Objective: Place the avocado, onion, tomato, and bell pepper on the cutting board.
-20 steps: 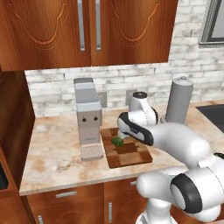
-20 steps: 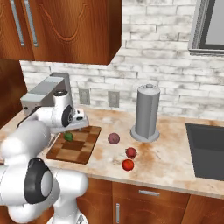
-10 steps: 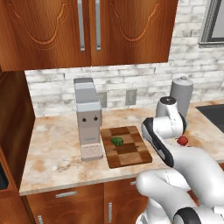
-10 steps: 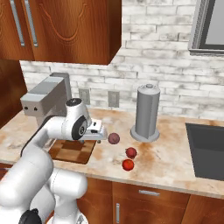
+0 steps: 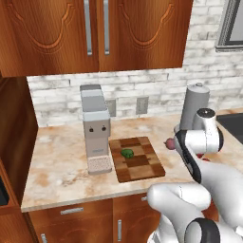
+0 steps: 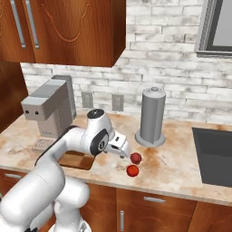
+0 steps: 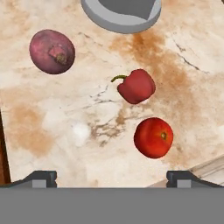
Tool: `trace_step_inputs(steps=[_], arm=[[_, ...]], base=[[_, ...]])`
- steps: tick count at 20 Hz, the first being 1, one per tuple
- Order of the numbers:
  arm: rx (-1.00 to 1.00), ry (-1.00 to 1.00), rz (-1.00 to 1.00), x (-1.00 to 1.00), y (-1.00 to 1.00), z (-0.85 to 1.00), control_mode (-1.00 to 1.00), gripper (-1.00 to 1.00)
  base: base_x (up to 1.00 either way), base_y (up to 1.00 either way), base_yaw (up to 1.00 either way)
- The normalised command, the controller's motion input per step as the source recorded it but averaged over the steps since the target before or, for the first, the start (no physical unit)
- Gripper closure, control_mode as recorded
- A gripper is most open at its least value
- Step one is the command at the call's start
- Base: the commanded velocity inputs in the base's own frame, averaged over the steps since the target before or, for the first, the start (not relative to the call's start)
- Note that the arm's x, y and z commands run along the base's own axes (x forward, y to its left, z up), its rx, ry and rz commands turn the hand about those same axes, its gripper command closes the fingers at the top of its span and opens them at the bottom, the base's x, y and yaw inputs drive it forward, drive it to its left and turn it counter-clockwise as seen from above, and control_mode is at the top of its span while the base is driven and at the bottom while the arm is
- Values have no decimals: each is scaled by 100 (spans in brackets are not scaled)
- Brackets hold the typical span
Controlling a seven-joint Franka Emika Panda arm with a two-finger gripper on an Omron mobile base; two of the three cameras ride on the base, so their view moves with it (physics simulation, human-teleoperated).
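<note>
- One avocado (image 5: 126,153) lying on the cutting board (image 5: 137,159), out of frame.
- One onion (image 7: 52,51) upper left, stem tip facing up.
- One bell pepper (image 7: 136,86), stem pointing left; one tomato (image 7: 153,137) below.
- Gripper (image 7: 111,178) spread wide, grasping nothing.

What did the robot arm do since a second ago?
The arm swung from over the cutting board toward the sink side, and the open gripper now hovers above the onion, pepper and tomato. The avocado stayed on the board; the other three stayed on the counter.
</note>
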Motion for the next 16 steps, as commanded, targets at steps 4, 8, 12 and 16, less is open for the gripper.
trace_step_inputs(steps=[4, 8, 12, 16], arm=[[8, 6, -23, -5, -67, 18, -100, -100], [6, 1, -11, -12, -68, 5, -100, -100], [1, 0, -1, 0, -20, -3, -100, -100], [0, 0, 0, -8, 1, -17, -100, -100]], base=[[0, 0, 0], [0, 0, 0], [0, 0, 0], [0, 0, 0]])
